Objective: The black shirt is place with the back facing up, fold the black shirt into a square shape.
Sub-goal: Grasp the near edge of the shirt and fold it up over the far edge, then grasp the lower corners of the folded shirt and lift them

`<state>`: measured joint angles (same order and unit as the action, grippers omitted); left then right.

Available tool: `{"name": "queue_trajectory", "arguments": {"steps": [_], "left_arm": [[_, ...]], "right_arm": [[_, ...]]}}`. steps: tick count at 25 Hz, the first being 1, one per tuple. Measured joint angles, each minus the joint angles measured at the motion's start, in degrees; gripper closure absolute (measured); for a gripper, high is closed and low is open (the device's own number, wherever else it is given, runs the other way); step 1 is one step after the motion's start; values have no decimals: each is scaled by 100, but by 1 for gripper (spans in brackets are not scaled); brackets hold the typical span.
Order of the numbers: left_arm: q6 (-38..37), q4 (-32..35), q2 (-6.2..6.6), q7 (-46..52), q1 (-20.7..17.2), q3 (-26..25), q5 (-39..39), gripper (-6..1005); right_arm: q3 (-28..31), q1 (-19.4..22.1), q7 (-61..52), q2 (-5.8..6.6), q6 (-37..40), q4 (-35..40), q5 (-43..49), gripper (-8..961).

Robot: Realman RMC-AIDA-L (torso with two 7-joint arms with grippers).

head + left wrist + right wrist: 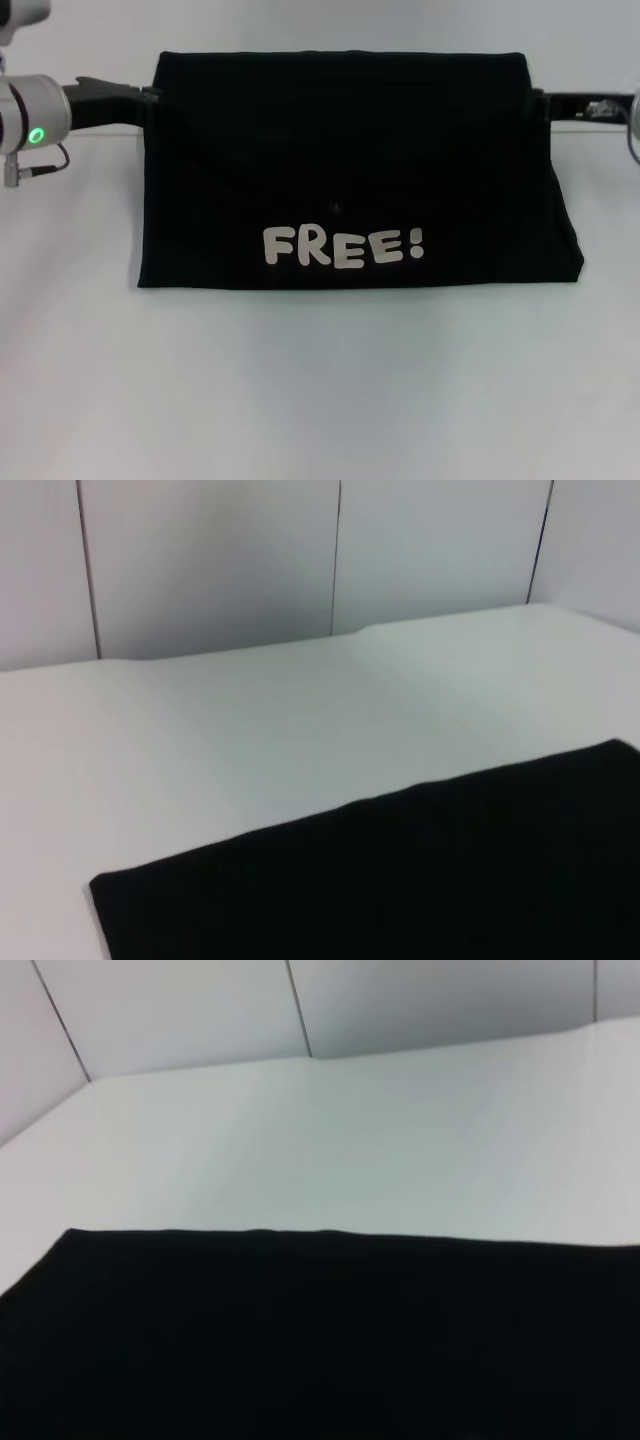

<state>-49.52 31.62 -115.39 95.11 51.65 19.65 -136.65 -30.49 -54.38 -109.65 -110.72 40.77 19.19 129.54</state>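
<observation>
Item: one black shirt point(350, 170), lying on the white surface point(320, 400) in the middle of the head view, already doubled into a wide band with the white "FREE!" lettering point(343, 247) showing near its front edge. The far edge runs straight; the right side flares outward toward the front corner, so the outline is a trapezoid, not yet a square. Left tool point(148, 97): at the far left corner of the shirt, its tips hidden by the cloth, so whether it grips the corner or has let go cannot be told. Right tool point(540, 103): at the far right corner, likewise hidden, state likewise not discernible. Both wrist views show only black cloth and bare surface beyond, no fingers. Step in hand, as a judgement: the front-to-back fold is being set down or finished, and a side-to-side fold appears left to do. To do this well, both corners should be kept level with each other and laid so the upper layer's edge meets the lower layer squarely; the flared right side wants tucking or smoothing inward before the next fold, or the final shape will come out skewed. Release should be gentle so the soft cloth does not drag back. Count: shirt, one; tools, two; arms in view, two; lettered prints, one; surface, one.
</observation>
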Motion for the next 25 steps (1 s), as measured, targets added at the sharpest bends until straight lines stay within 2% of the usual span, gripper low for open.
{"name": "queue_trajectory", "arguments": {"steps": [6,12,18,24,25], "left_arm": [[491,-210,-121,-2,-38,291,-4,983],[958,-240,-262,-10,-65,672,-25,893],[1139,-210,-302,-9,-111,857,-47,777],[885,188,-415,198,-304,884,-58,639],[697,387,-461,324,-401,893,-66,598]], "right_arm": [[-39,77,54,-251,-297,-65,7,897],[-73,236,68,-404,-315,113,22,842],[-31,455,68,-574,-361,684,-84,775],[-71,682,73,-546,-146,856,-651,541],[-71,723,75,-530,-21,873,-698,420]]}}
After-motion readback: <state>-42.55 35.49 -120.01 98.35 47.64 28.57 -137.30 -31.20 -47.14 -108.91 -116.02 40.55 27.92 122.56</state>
